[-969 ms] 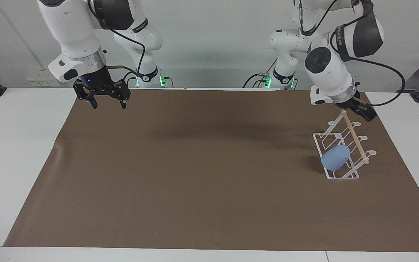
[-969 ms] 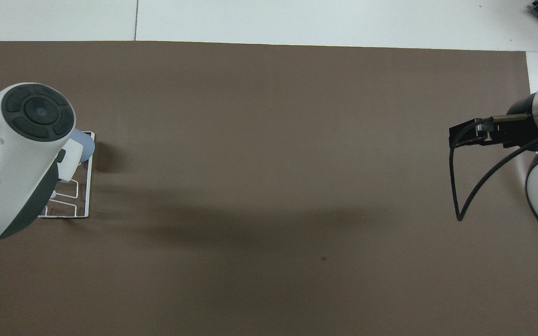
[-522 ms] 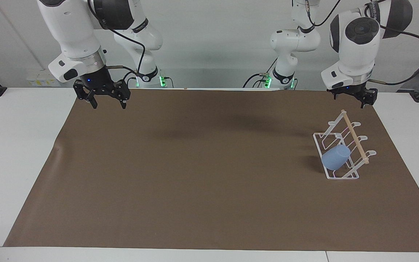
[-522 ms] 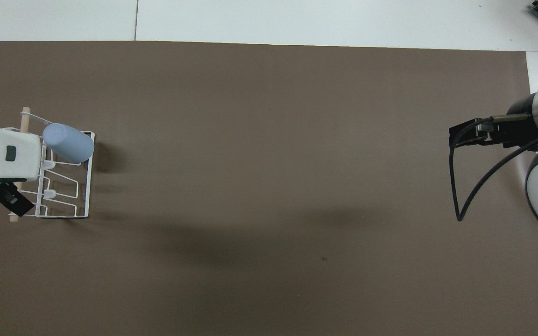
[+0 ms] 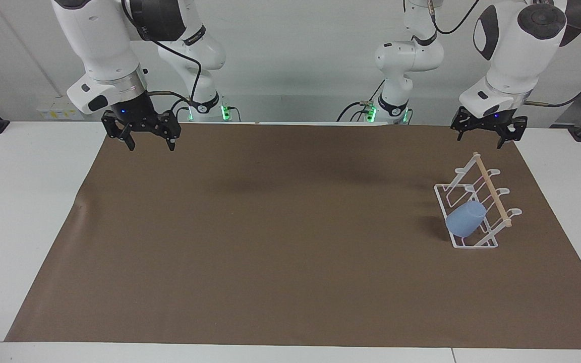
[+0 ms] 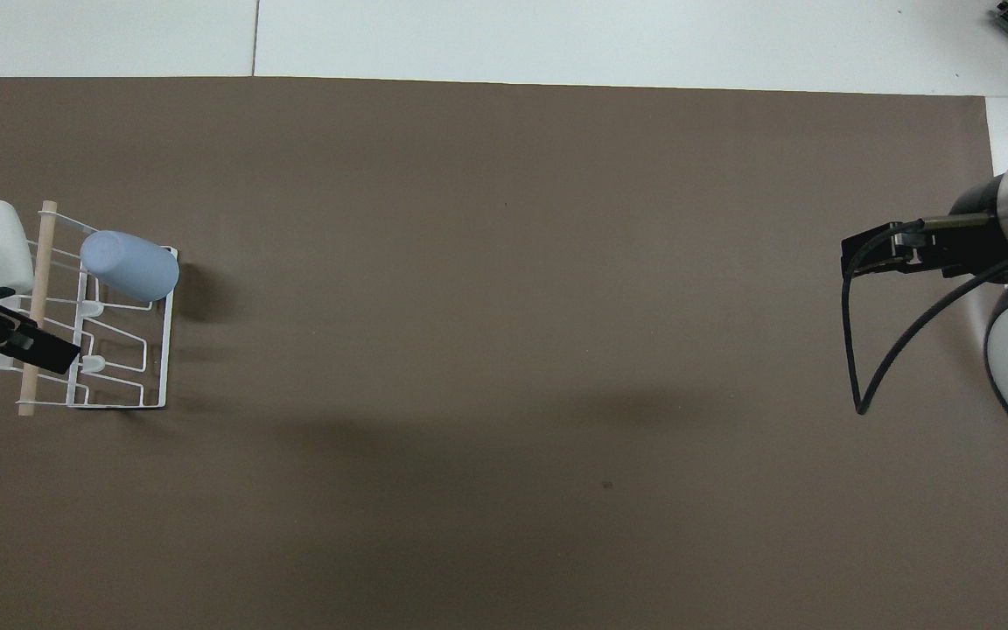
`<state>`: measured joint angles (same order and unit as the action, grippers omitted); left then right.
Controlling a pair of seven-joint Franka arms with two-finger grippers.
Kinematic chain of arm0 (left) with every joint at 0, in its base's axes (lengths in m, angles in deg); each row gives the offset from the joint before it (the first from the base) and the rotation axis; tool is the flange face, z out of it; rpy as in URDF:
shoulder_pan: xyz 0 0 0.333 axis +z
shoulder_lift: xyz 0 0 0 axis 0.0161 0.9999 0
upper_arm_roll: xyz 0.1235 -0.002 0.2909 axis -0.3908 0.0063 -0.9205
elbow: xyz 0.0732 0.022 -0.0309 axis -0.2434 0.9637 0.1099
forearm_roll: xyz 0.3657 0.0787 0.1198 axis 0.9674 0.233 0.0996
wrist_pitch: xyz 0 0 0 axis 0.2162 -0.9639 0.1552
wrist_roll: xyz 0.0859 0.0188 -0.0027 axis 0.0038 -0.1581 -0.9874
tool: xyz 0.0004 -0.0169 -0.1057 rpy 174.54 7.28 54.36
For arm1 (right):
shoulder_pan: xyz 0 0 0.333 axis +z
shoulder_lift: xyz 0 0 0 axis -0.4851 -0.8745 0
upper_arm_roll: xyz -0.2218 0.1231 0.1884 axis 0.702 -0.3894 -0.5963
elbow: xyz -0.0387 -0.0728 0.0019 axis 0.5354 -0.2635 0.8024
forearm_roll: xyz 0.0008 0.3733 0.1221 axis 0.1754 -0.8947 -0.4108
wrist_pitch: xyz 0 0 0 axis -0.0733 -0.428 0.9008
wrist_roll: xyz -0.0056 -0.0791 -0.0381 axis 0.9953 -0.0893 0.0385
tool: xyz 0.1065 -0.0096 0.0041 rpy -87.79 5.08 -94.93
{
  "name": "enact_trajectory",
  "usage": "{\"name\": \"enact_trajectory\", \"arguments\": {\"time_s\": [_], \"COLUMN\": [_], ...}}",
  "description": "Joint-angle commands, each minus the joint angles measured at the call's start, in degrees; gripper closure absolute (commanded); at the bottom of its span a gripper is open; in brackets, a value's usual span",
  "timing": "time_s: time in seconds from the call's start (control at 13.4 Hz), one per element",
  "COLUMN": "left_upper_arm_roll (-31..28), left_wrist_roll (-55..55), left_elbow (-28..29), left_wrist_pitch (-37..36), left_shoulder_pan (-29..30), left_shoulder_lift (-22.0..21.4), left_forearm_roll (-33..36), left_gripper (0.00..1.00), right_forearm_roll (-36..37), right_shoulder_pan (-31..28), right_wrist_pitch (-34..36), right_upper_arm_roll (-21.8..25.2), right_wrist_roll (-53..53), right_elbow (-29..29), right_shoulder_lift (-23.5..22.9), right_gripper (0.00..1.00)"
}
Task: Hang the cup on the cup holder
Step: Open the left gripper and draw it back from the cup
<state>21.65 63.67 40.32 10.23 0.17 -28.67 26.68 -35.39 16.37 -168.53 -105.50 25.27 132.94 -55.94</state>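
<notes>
Cup holder (image 5: 477, 209), white wire rack w/ wooden dowel (image 5: 492, 190) across its top, stands on the brown mat (image 5: 270, 242) at the left arm's end of the bench (image 5: 23, 212). One item on it: the cup (image 5: 465, 219), light blue, tilted, mouth down over a prong at the end of the rack farthest from the robots; the other prongs are bare. Cup touches the rack only, no hand on it.

Left hand (image 5: 487, 137): fingers spread, released, holding nothing, up in the air over the mat edge by the rack's robot-side end. Right hand (image 5: 149, 141): fingers apart, nothing held, hanging over the mat corner at the right arm's end; that arm waits.

Vs. 1 s earlier: left hand was tilted, already high above the rack; it has since turned to point nearly straight down. Cup, rack and right hand unchanged.
</notes>
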Motion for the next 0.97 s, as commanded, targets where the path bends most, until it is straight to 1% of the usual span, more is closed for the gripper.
{"name": "enact_trajectory", "arguments": {"time_s": [0.0, 0.15, 0.22, 0.37, 0.45, 0.6, 0.67, 0.89], "left_upper_arm_roll": [0.14, 0.14, 0.23, 0.14, 0.05, 0.23, 0.05, 0.05], "left_wrist_roll": [-0.90, -1.25, -0.99, -1.16, -1.42, -3.44, -4.67, -5.82], "left_elbow": [-0.09, -0.09, -0.09, 0.17, -0.35, -3.76, -5.35, -9.57], "left_wrist_pitch": [1.72, 3.21, 2.17, -2.30, -1.71, -1.35, -1.62, -3.63], "left_shoulder_pan": [0.49, 0.40, 0.05, 0.58, 0.75, 2.94, 2.60, 3.21], "left_shoulder_lift": [-0.05, 0.03, -0.05, -0.32, -0.23, 0.73, 2.13, 3.98], "left_forearm_roll": [-1.08, -1.08, -1.08, -1.08, -0.73, -2.30, -4.92, -6.61], "left_gripper": [0.00, 0.00, 0.00, 0.00, 0.00, 0.00, 0.00, 0.00], "right_forearm_roll": [-1.21, -1.12, -1.21, -1.12, -1.12, -1.21, -1.21, -1.21], "right_shoulder_pan": [-1.06, -1.06, -1.06, -1.06, -1.06, -1.06, -1.06, -1.06], "right_wrist_pitch": [-0.65, -0.65, -0.65, -0.65, -0.65, -0.65, -0.65, -0.65], "right_upper_arm_roll": [-0.39, -0.39, -0.39, -0.39, -0.39, -0.39, -0.39, -0.39], "right_wrist_roll": [0.04, 0.04, -0.05, -0.05, -0.05, -0.05, 0.04, -0.05], "right_elbow": [1.82, 1.82, 1.82, 1.82, 1.82, 1.82, 1.82, 1.82], "right_shoulder_lift": [1.49, 1.49, 1.49, 1.49, 1.49, 1.49, 1.49, 1.49], "right_gripper": [0.00, 0.00, 0.00, 0.00, 0.00, 0.00, 0.00, 0.00]}}
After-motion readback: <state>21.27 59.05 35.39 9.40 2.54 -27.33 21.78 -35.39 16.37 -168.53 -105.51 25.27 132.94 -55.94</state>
